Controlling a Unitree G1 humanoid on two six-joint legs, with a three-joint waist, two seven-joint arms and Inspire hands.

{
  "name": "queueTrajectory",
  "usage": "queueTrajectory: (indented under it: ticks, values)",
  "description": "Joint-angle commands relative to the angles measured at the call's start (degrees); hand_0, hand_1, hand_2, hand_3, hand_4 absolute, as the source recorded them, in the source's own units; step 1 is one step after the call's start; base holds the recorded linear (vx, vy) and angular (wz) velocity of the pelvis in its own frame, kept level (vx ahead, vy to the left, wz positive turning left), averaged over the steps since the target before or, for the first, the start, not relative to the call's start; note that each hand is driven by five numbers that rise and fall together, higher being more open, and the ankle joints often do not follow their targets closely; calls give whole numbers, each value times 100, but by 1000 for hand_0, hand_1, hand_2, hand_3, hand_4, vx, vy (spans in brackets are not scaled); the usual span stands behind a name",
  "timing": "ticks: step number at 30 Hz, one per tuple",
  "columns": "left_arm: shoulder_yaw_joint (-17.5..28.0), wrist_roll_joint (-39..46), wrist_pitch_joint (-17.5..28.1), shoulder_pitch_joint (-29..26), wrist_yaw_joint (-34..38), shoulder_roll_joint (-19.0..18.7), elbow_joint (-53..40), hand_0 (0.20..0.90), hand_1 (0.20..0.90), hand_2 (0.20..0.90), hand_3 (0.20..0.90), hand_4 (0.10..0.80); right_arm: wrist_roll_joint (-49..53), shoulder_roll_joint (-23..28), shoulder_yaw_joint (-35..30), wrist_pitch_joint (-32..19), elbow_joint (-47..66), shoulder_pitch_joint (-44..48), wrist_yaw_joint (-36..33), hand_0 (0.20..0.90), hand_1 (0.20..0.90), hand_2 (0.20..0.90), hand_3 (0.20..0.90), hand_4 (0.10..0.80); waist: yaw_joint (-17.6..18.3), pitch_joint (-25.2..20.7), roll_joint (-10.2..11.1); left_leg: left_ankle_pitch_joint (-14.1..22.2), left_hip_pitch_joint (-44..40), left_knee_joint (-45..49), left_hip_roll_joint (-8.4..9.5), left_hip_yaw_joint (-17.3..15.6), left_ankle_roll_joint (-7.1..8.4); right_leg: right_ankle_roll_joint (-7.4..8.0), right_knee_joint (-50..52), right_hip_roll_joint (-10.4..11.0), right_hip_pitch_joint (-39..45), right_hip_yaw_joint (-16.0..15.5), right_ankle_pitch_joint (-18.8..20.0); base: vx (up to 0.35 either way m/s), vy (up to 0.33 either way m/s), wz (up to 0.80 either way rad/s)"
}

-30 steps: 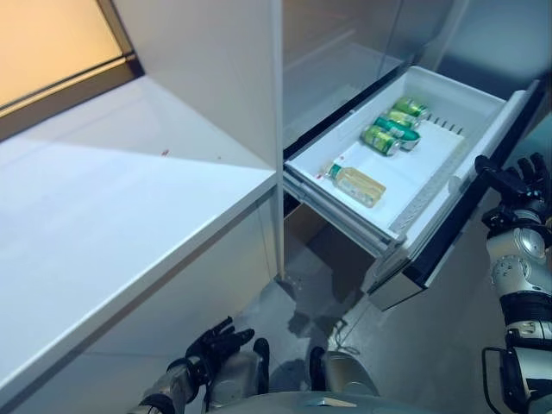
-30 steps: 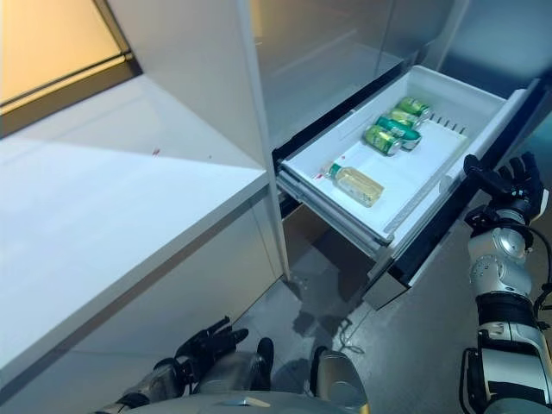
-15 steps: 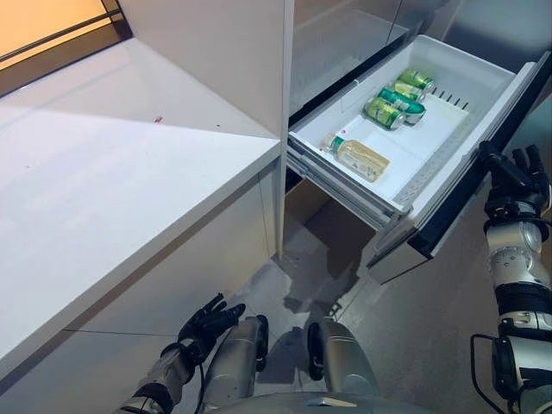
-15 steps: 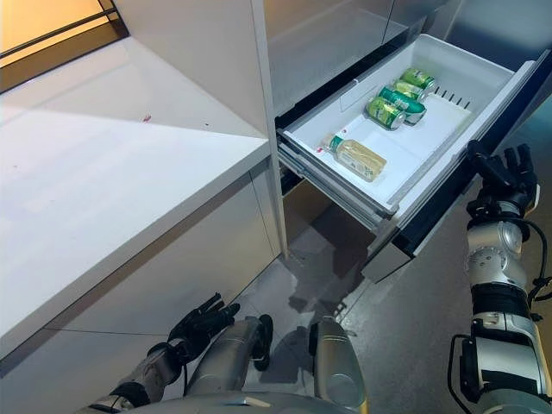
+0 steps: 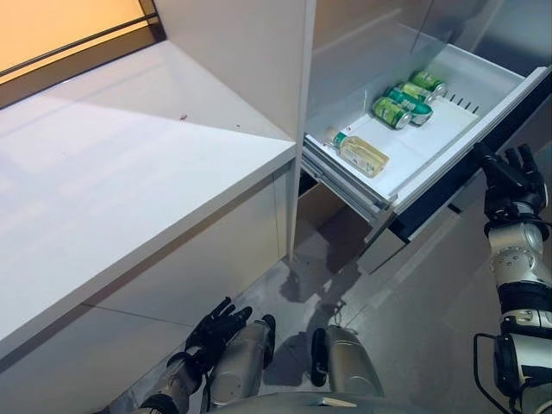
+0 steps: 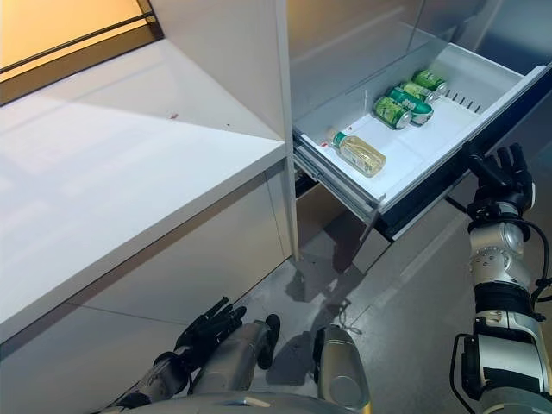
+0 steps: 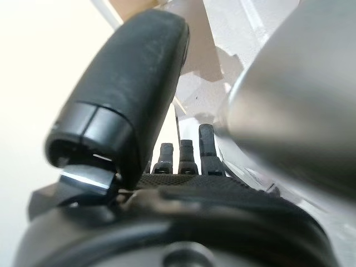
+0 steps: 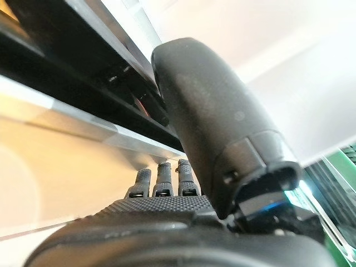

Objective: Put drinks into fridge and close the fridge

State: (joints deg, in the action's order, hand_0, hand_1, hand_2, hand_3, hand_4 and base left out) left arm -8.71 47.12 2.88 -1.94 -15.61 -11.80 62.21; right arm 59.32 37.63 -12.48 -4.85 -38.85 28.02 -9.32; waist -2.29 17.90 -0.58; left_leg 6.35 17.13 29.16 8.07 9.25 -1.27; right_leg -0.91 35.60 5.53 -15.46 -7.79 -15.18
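Note:
The white fridge drawer [image 5: 423,142] stands pulled out at the upper right. On its floor lie a clear bottle with a green cap [image 5: 362,155] and four green cans [image 5: 392,112] side by side further back. My right hand [image 5: 509,177] is open, its straight fingers [image 8: 161,183] up against the drawer's dark front [image 8: 67,72]. Down by the floor, my left hand [image 5: 216,326] hangs open and holds nothing; its thumb [image 7: 128,94] shows in the left wrist view.
A long white counter [image 5: 129,190] fills the left, ending at a white upright panel [image 5: 250,60] beside the fridge. Under the drawer the lower compartment is shut; the grey front [image 5: 379,250] sticking out is the drawer's own. Grey floor [image 5: 423,328] lies below.
The whole picture has shifted as the camera moved. The drawer seems slid a little further into the fridge, with my right hand still at its front. The left hand stays low.

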Motion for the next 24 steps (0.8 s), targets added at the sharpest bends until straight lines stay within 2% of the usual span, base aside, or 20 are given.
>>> queueTrajectory:
  ticks: [1, 11, 24]
  values:
    - [-123, -185, 48, 627, -48, -273, 107, 900, 900, 900, 900, 800, -243, 30, 655, -93, 286, 1299, 771, 900, 900, 900, 900, 800, -648, -319, 25, 159, -423, -422, 95, 10, -392, -305, -161, -146, 320, -56, 266, 32, 60, 16]
    - [-37, -253, 39, 651, -176, -307, 50, 900, 900, 900, 900, 800, -420, -19, 787, -318, 42, 1620, 487, 900, 900, 900, 900, 800, -939, -346, -42, -132, -708, -985, 53, 273, -333, -177, -421, 54, 602, -386, 313, 15, 55, 32]
    - [-64, -351, 42, 695, -140, -356, 60, 900, 900, 900, 900, 800, -479, 75, 647, -462, -274, 1593, 146, 900, 900, 900, 900, 800, -1045, -558, -27, -313, -1034, -1451, -6, 428, -315, -62, -931, 97, 1021, -563, 482, 37, 19, 17]
